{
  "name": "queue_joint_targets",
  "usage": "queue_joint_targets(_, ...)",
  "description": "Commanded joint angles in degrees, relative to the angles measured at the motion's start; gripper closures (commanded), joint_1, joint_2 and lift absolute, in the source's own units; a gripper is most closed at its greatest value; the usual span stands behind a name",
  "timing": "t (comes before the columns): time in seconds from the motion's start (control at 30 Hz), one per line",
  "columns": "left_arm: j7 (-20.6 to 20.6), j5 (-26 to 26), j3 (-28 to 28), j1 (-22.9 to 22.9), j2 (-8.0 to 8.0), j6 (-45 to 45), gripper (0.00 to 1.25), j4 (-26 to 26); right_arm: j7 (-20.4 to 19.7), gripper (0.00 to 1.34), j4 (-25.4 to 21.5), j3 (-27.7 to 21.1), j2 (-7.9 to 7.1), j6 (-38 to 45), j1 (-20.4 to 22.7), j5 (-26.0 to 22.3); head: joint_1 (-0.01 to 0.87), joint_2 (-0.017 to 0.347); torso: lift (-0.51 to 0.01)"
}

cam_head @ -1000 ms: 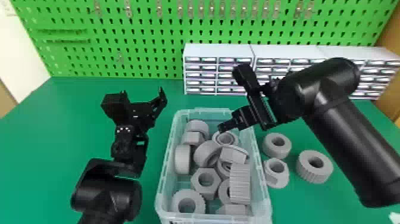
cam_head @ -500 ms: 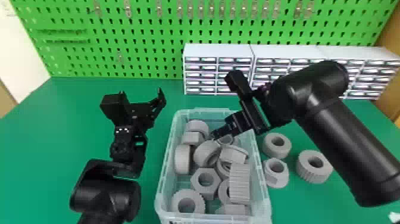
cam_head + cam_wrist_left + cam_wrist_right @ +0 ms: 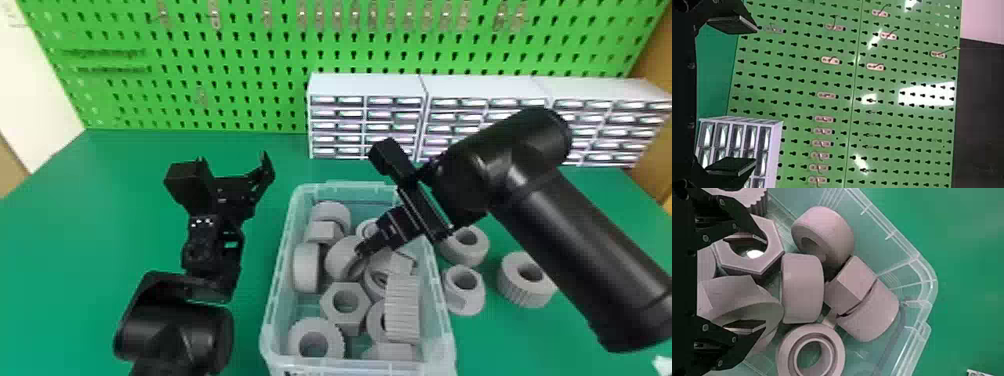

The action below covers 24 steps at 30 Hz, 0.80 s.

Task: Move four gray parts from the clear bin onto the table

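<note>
The clear bin (image 3: pixel 280 305) holds several gray parts, among them a hex nut (image 3: pixel 346 306) and a ribbed ring (image 3: pixel 316 342). Over the bin's middle is my right gripper (image 3: pixel 361 250), low above a rounded gray part (image 3: pixel 341 258). In the right wrist view my right gripper (image 3: pixel 766 284) is open, its fingers apart over a hex nut (image 3: pixel 774 239) and a flanged part (image 3: pixel 734 297). Left of the bin, my left gripper (image 3: pixel 235 162) is parked above the table; the left wrist view has the left gripper (image 3: pixel 756 98) open with nothing between its fingers.
Three gray parts stand on the green table right of the bin: a ring (image 3: pixel 467 245), a flanged nut (image 3: pixel 464 290) and a ribbed ring (image 3: pixel 525 280). White drawer cabinets (image 3: pixel 367 85) stand at the back, before a green pegboard (image 3: pixel 250 100).
My right gripper has moved left and toward the front of the bin, from over the parts by its right side to over the middle ones. The left arm keeps still.
</note>
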Motion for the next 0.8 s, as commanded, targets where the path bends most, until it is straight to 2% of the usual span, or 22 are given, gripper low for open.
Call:
queue_joint_targets(0.0,0.0,0.0,-0.2,0.1,0.00,0.0,0.10,0.0,0.0,0.52,0.0,0.2,-0.03,0.5,0.0,0.0,0.693,0.072,-0.052)
queue_joint_targets(0.33,0.0,-0.2,-0.2,0.2,0.00,0.0,0.10,0.0,0.0,0.52,-0.1,-0.3,-0.20,1.4,-0.6,0.6,0.693,0.072,-0.052)
queue_joint_targets(0.53,0.0,-0.4,-0.1,0.3,0.00,0.0,0.10,0.0,0.0,0.52,-0.3,0.0,-1.08,3.1,-1.0,0.8,0.693,0.072,-0.052)
queue_joint_targets(0.77,0.0,-0.5,-0.1,0.4,0.00,0.0,0.10,0.0,0.0,0.52,-0.3,0.5,-1.43,3.4,-0.7,1.4,0.693,0.072,-0.052)
